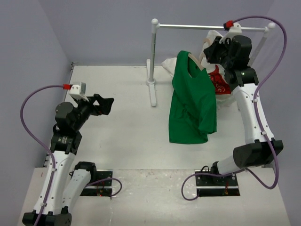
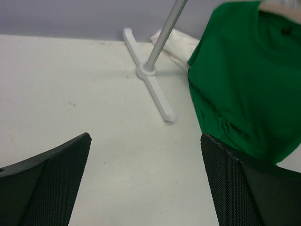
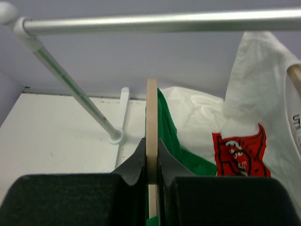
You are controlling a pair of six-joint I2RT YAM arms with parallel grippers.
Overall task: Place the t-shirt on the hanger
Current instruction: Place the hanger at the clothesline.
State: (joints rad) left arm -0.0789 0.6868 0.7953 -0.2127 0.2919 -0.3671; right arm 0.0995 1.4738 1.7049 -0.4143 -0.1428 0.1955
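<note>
The green t-shirt (image 1: 192, 101) hangs on the pale wooden hanger (image 1: 194, 58), raised above the table below the rack's rail. My right gripper (image 1: 210, 55) is shut on the hanger; in the right wrist view the hanger's thin wood (image 3: 151, 117) stands edge-on between the shut fingers, with green cloth (image 3: 167, 127) just behind. My left gripper (image 1: 106, 104) is open and empty over the bare table at the left. In the left wrist view its fingers (image 2: 237, 188) stand wide apart and the t-shirt (image 2: 244, 84) hangs at the upper right.
A white clothes rack with a metal rail (image 1: 193, 26), an upright pole (image 1: 153, 52) and a foot (image 1: 152, 89) stands at the back. A white shirt with a red graphic (image 1: 217, 80) hangs behind the green one. Purple cables loop from both arms.
</note>
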